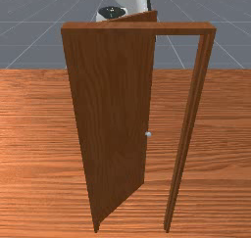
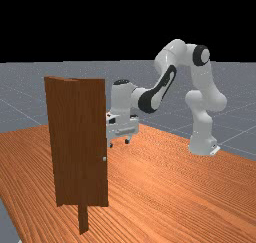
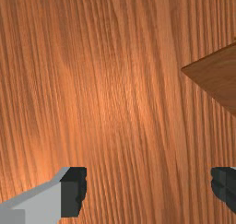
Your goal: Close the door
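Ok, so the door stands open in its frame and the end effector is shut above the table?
No, the end effector is open: the wrist view shows its fingers apart above the table. The door does stand open in its frame.

door [image 1: 110, 109]: dark brown wood | open, angled back from its frame [image 1: 137, 28] | upright | front view: left of centre; far view: left half | small pale knob [image 1: 148, 134] near free edge
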Tool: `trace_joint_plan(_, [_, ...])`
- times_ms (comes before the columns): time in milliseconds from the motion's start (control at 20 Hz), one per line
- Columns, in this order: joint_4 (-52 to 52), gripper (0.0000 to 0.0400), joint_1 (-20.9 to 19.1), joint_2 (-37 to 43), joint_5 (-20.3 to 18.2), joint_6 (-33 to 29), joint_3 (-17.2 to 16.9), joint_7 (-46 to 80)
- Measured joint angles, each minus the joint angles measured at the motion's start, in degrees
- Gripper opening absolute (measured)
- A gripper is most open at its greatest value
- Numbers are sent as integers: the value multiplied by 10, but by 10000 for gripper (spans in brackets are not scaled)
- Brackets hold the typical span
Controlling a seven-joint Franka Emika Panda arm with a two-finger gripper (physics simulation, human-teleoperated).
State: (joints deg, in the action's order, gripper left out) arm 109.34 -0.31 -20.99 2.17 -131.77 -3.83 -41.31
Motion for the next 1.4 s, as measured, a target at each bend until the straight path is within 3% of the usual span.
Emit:
trace_joint_plan(50, [-17,400,-21,-11,-44,10,20,-59])
trace_joint_plan(100, [-33,400,-28,-21,-58,19,26,-70])
trace_joint_plan(150, [-49,400,-26,-30,-52,23,24,-65])
trace_joint_plan(200, [-105,400,-9,-60,-11,86,8,-32])
trace_joint_plan(250, [-59,400,-15,-38,-7,22,19,-84])
trace_joint_plan(500, [-58,400,23,-37,3,23,33,-38])
trace_joint_plan(550, [-67,400,57,-41,46,36,11,53])
trace_joint_plan(600, [-62,400,40,-39,9,25,38,-17])
trace_joint_plan(800, [-70,400,63,-44,14,29,48,2])
trace_joint_plan(950, [-70,400,76,-43,13,28,43,47])
trace_joint_plan(1100, [-73,400,84,-43,-3,40,17,164])
trace_joint_plan(1300, [-65,400,35,-39,-12,34,1,99])
trace_joint_plan(1350, [-63,400,-1,-38,-42,30,27,-29])
trace_joint_plan(1400, [-77,400,-5,-46,-42,35,26,-29])
